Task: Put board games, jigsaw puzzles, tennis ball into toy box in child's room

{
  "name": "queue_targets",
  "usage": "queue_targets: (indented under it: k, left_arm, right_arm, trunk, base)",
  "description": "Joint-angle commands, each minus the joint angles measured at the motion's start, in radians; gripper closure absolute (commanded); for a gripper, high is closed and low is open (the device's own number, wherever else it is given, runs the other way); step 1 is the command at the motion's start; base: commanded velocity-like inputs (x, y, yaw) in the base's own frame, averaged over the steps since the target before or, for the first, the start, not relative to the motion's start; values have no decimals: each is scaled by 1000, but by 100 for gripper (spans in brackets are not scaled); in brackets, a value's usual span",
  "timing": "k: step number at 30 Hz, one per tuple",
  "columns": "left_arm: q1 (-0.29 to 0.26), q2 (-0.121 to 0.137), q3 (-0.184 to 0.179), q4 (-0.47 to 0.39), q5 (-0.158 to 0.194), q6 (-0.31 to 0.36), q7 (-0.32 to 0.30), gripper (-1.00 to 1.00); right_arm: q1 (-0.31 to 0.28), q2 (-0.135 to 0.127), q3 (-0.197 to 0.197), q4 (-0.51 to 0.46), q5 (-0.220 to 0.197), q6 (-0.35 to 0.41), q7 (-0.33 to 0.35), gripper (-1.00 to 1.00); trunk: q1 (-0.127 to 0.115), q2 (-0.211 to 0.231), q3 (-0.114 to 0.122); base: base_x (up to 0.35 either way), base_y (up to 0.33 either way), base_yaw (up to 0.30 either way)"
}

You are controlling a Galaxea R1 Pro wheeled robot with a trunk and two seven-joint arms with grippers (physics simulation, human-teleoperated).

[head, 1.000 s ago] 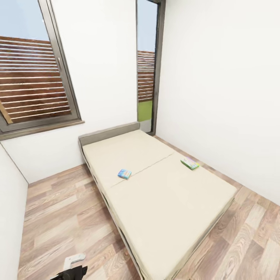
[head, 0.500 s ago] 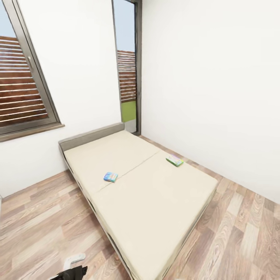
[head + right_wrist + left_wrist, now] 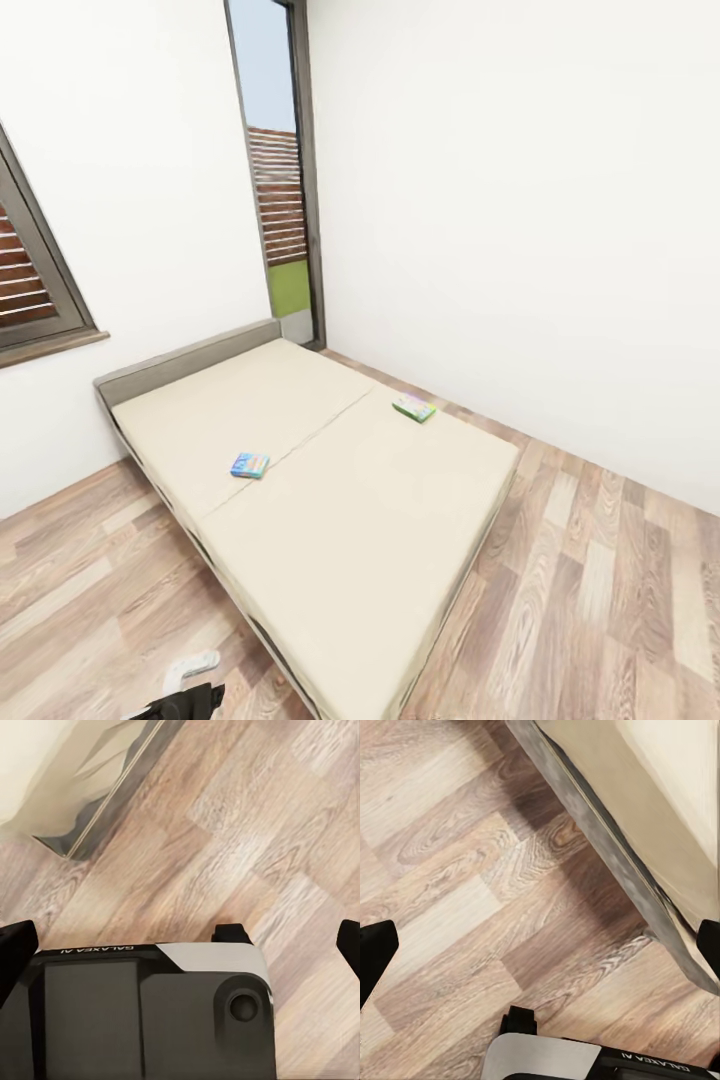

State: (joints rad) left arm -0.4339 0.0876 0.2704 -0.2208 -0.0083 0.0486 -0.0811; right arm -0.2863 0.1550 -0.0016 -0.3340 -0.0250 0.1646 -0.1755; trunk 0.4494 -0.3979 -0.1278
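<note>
Wood floor (image 3: 457, 870) under both spread grippers (image 3: 540, 945) (image 3: 180, 945); head: two board games (image 3: 250, 465) (image 3: 414, 408) on bed (image 3: 330, 520)

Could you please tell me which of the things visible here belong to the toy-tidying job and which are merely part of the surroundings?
Belonging to the job:
- blue board game, lying flat on the bed
- green-edged board game, also flat on the bed, nearer the wall

Merely surroundings:
- wood plank floor
- narrow window beyond the headboard
- white wall
</note>
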Motion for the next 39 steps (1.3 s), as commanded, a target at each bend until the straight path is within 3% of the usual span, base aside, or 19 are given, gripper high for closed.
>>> queue_targets:
  k: [1, 27, 39]
  left_arm:
    - [0, 0, 7, -2, -1, 5, -6, -100]
    - [0, 0, 7, -2, -1, 5, -6, -100]
    - [0, 0, 7, -2, -1, 5, -6, -100]
  right_arm:
    - [-1, 0, 0, -2, -3, 6, -4, -100]
    - [-1, 1, 0, -2, -3, 6, -4, -100]
    - [-1, 1, 0, -2, -3, 6, -5, -100]
  trunk:
    - [1, -2, -2]
    - [1, -2, -2]
    - [1, -2, -2]
  base:
    - [1, 147, -278]
    - [0, 21, -278]
    - [0, 117, -241]
